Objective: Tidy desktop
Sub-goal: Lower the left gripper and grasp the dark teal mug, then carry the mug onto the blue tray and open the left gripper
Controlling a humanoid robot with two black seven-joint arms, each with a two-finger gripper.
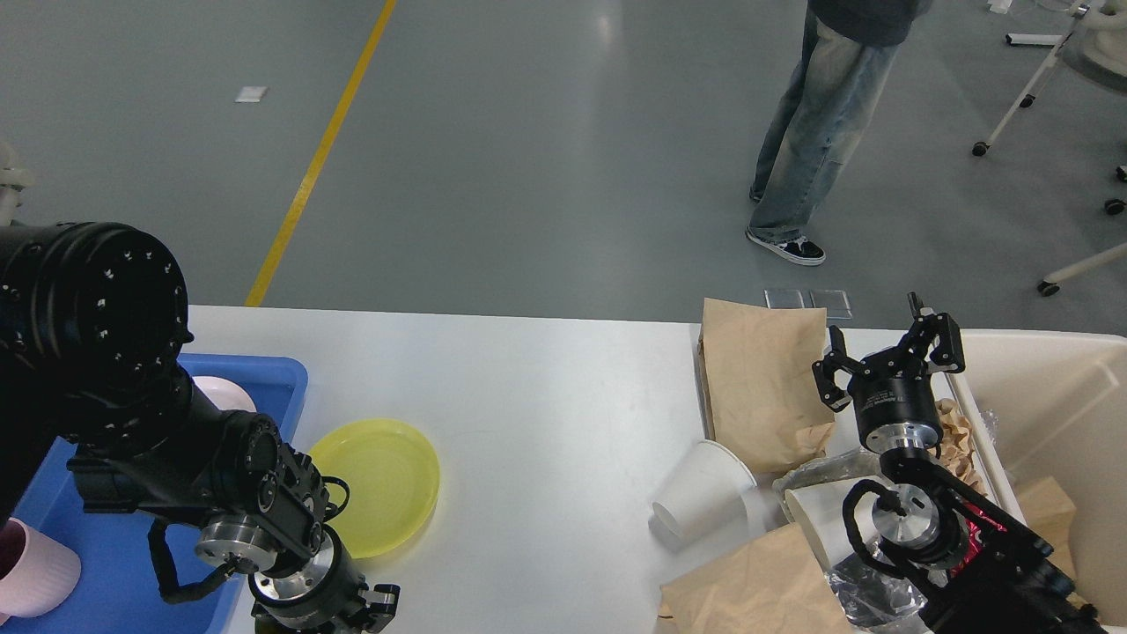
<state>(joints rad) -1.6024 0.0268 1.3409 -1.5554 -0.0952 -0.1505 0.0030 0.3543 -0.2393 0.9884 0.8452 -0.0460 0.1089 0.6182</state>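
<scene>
The white desktop [546,396] fills the lower half of the head view. On it lie a yellow plate [379,484], a white paper cup on its side [700,497], an upright-lying brown paper bag [762,387] and a second brown bag [757,590]. My left gripper [357,612] is at the bottom edge, just in front of the yellow plate, mostly cut off, so its jaws cannot be judged. My right gripper [889,357] is open and empty, raised between the brown bag and the cream bin [1057,387].
A blue tray [97,572] at the left holds a pink cup [31,568] and a pale pink dish [224,392]. Crumpled paper [960,436], another white cup [819,511] and plastic wrap lie by the bin. A person [819,132] stands beyond the table.
</scene>
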